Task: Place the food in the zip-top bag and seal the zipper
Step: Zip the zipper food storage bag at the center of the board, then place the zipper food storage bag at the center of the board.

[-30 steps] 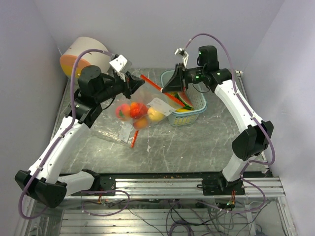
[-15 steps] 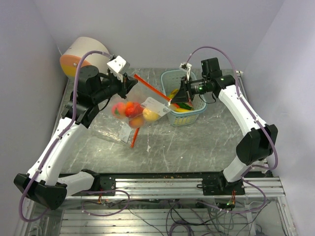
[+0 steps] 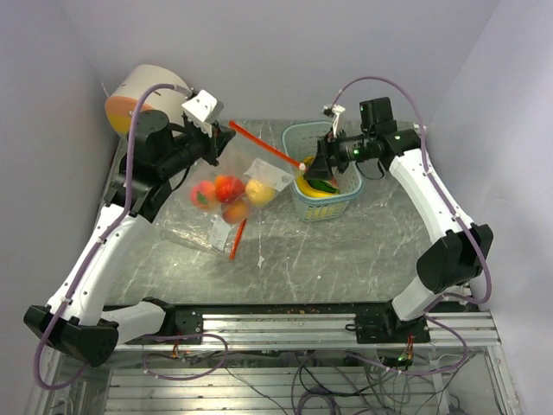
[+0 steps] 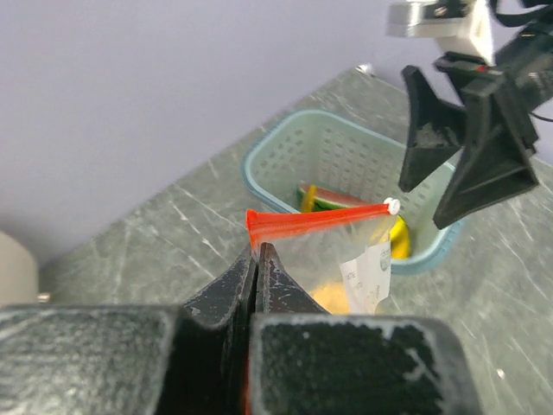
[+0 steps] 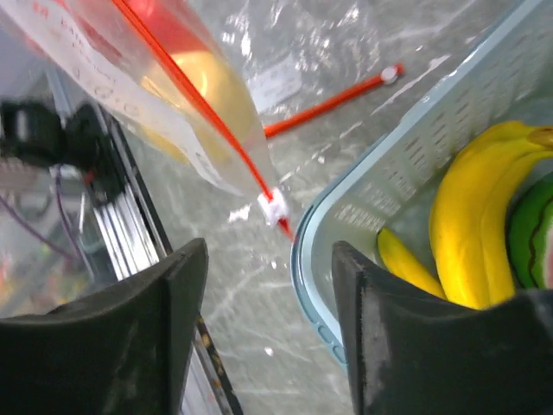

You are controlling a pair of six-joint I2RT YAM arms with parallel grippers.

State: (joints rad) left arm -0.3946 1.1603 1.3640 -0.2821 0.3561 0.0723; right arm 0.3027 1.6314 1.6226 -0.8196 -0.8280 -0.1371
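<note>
Hanging by its top edge from the left gripper (image 4: pixel 257 259), the bag (image 3: pixel 246 169) slopes down toward the table (image 3: pixel 346 251).
- Left jaws are pressed together, pinching the bag just below the near end of its red zipper (image 4: pixel 315 221).
- The zipper stretches taut from there toward the basket (image 4: pixel 285 160). A white slider (image 5: pixel 274 207) sits at its far end, just beside the basket rim.
- Right gripper (image 5: pixel 268 255): jaws spread wide and holding nothing. The slider is just ahead of the gap and touches neither finger.
- Bag contents: 4 fruits (image 3: pixel 228 188) bunched in the low part. 1 is red, 1 yellow, 2 orange-pink.
- Basket contents: 2 bananas (image 5: pixel 471 212) and a watermelon slice (image 5: pixel 537 238).
- A 2nd bag (image 3: pixel 192 232) lies flat on the table below the held one, with its own red strip alongside.
</note>
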